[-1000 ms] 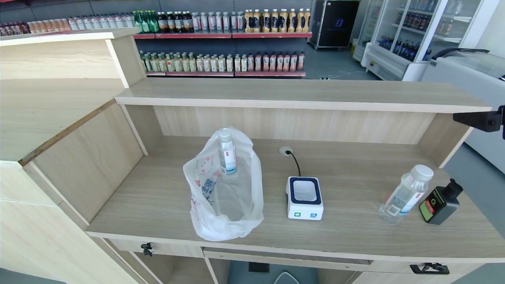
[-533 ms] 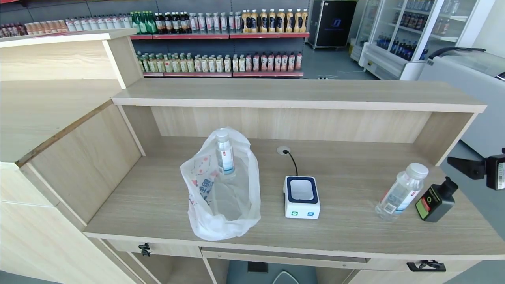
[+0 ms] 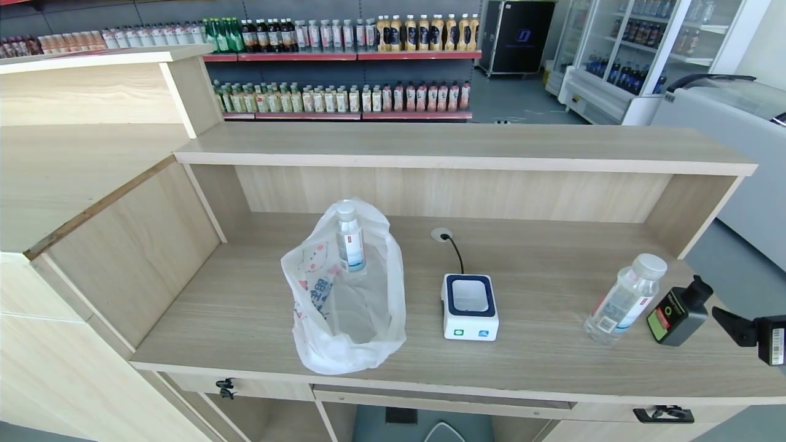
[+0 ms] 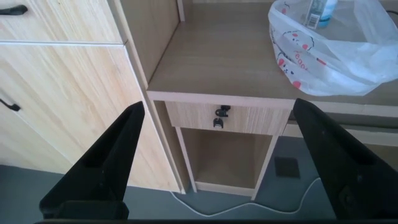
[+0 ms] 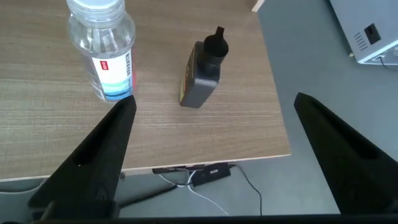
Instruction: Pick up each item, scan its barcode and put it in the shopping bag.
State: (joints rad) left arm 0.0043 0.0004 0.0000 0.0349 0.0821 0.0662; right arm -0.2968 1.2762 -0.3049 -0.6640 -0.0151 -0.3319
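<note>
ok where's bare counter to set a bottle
Widest: between the white blue-rimmed scanner box and the clear plastic water bottle. Also between the white plastic shopping bag and the wooden left side panel. Crowded: right end, by the black bottle.

Two water bottles [image 3: 350, 242] [image 3: 623, 299] (one bagged), one shopping bag [image 3: 313, 294], one scanner [image 3: 470, 307], one black bottle [image 3: 678, 314].

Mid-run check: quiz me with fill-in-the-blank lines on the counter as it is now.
One bottle stands inside the white ____.
The corded ____ sits between it and the second bottle.
The black item sits on the second bottle's ____ side.
The right gripper is ____, holding nothing.
Missing: bag; scanner; right; open.
</note>
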